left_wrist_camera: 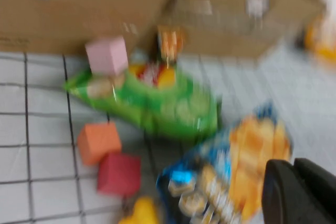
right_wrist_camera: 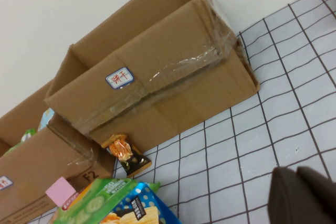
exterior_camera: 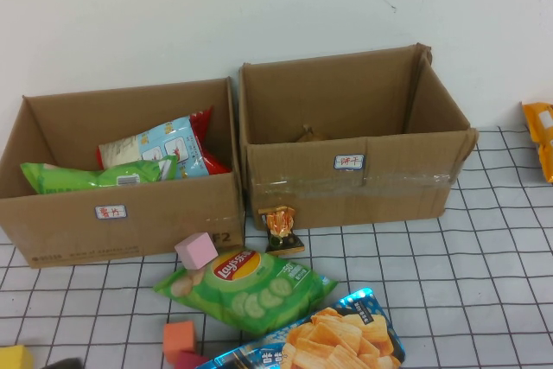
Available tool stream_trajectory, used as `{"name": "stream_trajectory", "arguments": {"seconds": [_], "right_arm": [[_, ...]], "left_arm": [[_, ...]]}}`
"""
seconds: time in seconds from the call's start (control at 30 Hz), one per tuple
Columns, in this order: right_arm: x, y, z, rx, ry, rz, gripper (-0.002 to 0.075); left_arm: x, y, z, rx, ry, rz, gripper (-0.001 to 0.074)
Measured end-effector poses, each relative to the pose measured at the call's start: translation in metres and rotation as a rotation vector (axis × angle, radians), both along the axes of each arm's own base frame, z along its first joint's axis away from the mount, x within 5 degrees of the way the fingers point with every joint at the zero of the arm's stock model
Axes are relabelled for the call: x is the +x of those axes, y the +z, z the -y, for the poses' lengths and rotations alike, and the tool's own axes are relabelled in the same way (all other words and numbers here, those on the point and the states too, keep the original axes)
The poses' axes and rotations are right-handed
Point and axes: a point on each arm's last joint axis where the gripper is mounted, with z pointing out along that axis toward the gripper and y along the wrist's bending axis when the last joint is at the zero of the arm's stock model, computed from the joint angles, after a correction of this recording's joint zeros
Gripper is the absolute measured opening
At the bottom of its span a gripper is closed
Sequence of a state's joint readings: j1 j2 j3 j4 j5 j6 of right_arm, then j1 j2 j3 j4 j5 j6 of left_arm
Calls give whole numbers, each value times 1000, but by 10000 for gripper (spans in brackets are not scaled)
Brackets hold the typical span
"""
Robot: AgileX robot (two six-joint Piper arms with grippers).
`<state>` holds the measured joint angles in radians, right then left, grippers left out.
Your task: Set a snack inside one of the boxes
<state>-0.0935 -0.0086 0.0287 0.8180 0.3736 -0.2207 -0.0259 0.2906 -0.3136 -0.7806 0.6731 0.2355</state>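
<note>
Two open cardboard boxes stand at the back. The left box (exterior_camera: 121, 213) holds several snack bags. The right box (exterior_camera: 354, 183) has a small brown item inside. A green Lay's bag (exterior_camera: 244, 287), a blue chips bag (exterior_camera: 337, 339) and a small orange snack packet (exterior_camera: 281, 229) lie in front of the boxes. Only a bit of my left gripper shows in the high view. My left gripper (left_wrist_camera: 294, 169) is shut and empty, well above the table. My right gripper (right_wrist_camera: 297, 174) is shut and empty, over bare grid cloth in front of the right box (right_wrist_camera: 157, 93).
A pink cube (exterior_camera: 196, 250) rests by the green bag. Orange (exterior_camera: 179, 337), red (exterior_camera: 190, 360) and yellow (exterior_camera: 13, 358) blocks lie at the front left. An orange packet (exterior_camera: 540, 136) lies at the far right edge. A white wall stands behind the boxes.
</note>
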Motion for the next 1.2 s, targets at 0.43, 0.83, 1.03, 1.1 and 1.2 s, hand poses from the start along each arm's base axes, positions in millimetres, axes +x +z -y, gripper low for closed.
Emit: {"name": "stream_trajectory", "arguments": {"seconds": [0.43, 0.83, 1.03, 1.1, 1.2], "right_arm": [[0, 0, 0, -4, 1, 1, -1], [0, 0, 0, -7, 2, 2, -1], [0, 0, 0, -7, 2, 2, -1], [0, 0, 0, -7, 2, 2, -1], [0, 0, 0, -7, 2, 2, -1]], "left_arm": [[99, 23, 24, 347, -606, -310, 419], [170, -9, 77, 433, -868, -405, 524], [215, -26, 90, 443, -933, -491, 524], [226, -34, 93, 445, -950, -520, 524], [239, -46, 97, 437, -982, -568, 524]]}}
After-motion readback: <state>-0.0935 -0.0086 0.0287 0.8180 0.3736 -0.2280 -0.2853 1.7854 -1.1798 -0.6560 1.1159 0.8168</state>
